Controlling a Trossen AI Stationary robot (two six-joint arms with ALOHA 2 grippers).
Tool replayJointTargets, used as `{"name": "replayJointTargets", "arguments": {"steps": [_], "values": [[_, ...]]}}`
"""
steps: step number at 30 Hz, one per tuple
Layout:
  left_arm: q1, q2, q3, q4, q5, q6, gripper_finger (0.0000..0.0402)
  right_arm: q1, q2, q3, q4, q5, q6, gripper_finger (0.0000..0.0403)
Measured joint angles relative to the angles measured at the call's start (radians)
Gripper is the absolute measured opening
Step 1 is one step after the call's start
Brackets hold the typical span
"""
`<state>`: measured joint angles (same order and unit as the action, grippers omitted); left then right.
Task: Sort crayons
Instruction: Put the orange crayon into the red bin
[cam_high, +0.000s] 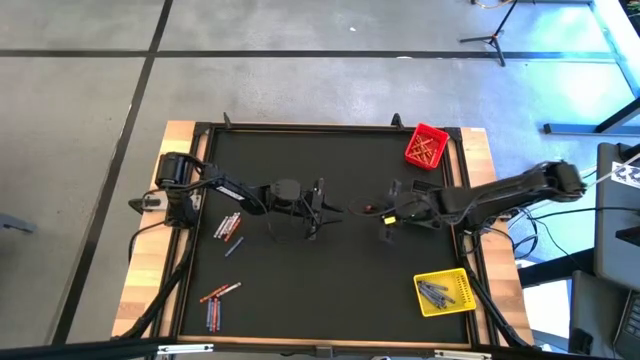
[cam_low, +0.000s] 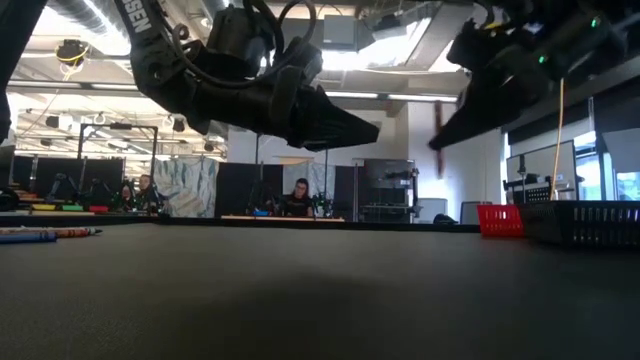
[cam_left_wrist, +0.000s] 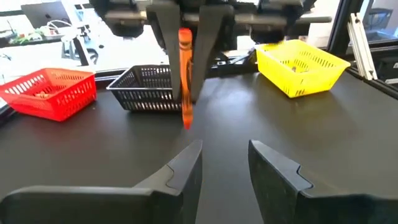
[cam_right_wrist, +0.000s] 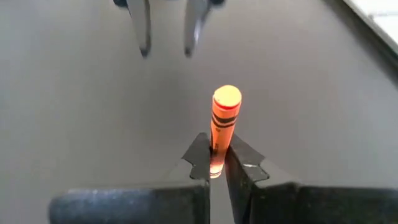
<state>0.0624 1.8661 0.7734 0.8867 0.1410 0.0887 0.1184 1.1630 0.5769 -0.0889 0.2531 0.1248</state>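
the right gripper (cam_right_wrist: 214, 163) is clamped on a red-orange crayon (cam_right_wrist: 222, 121), which stands up between its fingers above the middle of the black table (cam_high: 330, 290). the left gripper (cam_left_wrist: 225, 163) faces it from close by over the table's centre, its fingers parted with nothing between them; the two grippers are near each other but not touching.

a red bin (cam_high: 426, 146) sits at the table's far right corner and holds a heap of red-orange crayons (cam_high: 423, 150). a yellow bin (cam_high: 445, 292) sits at the near right corner, tilted slightly, with blue crayons (cam_high: 436, 291) lying in it. in the left wrist view a dark mesh bin (cam_left_wrist: 144, 88) stands between the red and the yellow one; what it holds cannot be made out.

loose crayons lie on the left half of the table: a small cluster of red-orange and grey ones (cam_high: 229, 227) just beside the left arm, with a blue one (cam_high: 233, 247) close below it, and a second group of red-orange and blue ones (cam_high: 216, 300) near the front left corner. in the low view, people sit at desks in the room far behind the table.
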Motion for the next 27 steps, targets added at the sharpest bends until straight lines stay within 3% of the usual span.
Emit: {"name": "replayJointTargets", "arguments": {"steps": [6, 11, 27], "values": [[0.0, 0.0, 0.0, -0.007, -0.001, 0.001, 0.012, 0.014, -0.074, 0.138, -0.433, -0.009, 0.109, 0.0027], [0.0, 0.0, 0.0, -0.015, -0.001, 0.001, 0.012, 0.068, -0.093, 0.219, -0.648, 0.016, 0.189, 0.0019], [0.0, 0.0, 0.0, -0.025, -0.002, 0.0, 0.012, 0.391, -0.168, 0.25, -0.865, 0.053, 0.596, 0.0024]]}}
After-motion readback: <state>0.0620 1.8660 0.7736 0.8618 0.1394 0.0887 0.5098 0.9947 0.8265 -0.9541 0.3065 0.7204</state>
